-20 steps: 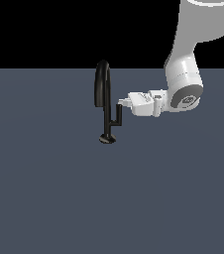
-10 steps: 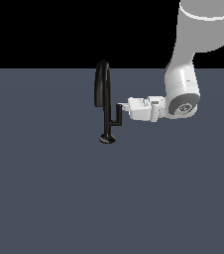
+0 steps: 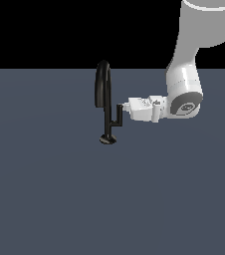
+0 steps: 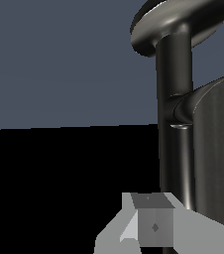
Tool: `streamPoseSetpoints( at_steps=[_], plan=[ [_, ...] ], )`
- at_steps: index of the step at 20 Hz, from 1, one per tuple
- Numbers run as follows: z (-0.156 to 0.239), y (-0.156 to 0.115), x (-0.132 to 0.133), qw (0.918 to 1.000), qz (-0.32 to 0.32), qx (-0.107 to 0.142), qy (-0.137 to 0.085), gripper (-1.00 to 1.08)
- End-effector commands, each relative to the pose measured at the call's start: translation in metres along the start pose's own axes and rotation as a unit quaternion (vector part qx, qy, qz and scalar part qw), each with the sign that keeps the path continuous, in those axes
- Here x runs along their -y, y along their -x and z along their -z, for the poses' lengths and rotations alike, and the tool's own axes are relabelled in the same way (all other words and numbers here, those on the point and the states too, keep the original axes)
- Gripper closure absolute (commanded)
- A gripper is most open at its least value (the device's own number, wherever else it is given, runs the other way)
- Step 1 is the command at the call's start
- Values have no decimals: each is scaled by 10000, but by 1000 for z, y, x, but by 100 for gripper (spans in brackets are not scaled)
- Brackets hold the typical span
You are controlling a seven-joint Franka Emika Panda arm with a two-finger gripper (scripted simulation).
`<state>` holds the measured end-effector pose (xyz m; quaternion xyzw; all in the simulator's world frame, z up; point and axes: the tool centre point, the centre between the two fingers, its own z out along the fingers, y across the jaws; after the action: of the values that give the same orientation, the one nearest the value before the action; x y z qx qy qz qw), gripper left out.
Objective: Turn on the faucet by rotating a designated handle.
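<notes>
Right now the gripper [image 3: 126,105] sits level with the handle [image 3: 118,115], reaching in horizontally from the exterior view's right, its tip touching or just shy of the upright peg. The faucet [image 3: 104,102] stands on the grey tabletop [image 3: 45,189] a bit left of centre in that view — round base down, thin stem up, arched spout looping over the top. The handle juts from the stem toward the arm, a short bar ending in the peg.

Jaws: cannot tell whether apart or together — the exterior view is too small, and the wrist view shows only one light-grey finger block [image 4: 153,225] low in the frame, close by the glossy stem [image 4: 176,124] and the handle's dark bulk [image 4: 215,149].

Step in hand looks like the end of the approach, contact being made. No grasp seems needed; probably a sideways push.

Next move calls for pressing the peg so it swings around the stem, keeping the push tangential and following the arc — otherwise the tip slips off the narrow peg.
</notes>
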<state>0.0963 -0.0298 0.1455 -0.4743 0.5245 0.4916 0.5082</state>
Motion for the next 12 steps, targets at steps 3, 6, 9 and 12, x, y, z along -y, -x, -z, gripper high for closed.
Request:
streamPoseSetpoints(
  at_steps=[3,6,9,12],
  plan=[
    [0,3,-10,10000,1,0,0,108],
    [0,6,-17,10000,1,0,0,108],
    [0,8,-24,10000,1,0,0,108],
    [0,10,-32,10000,1,0,0,108]
  ],
)
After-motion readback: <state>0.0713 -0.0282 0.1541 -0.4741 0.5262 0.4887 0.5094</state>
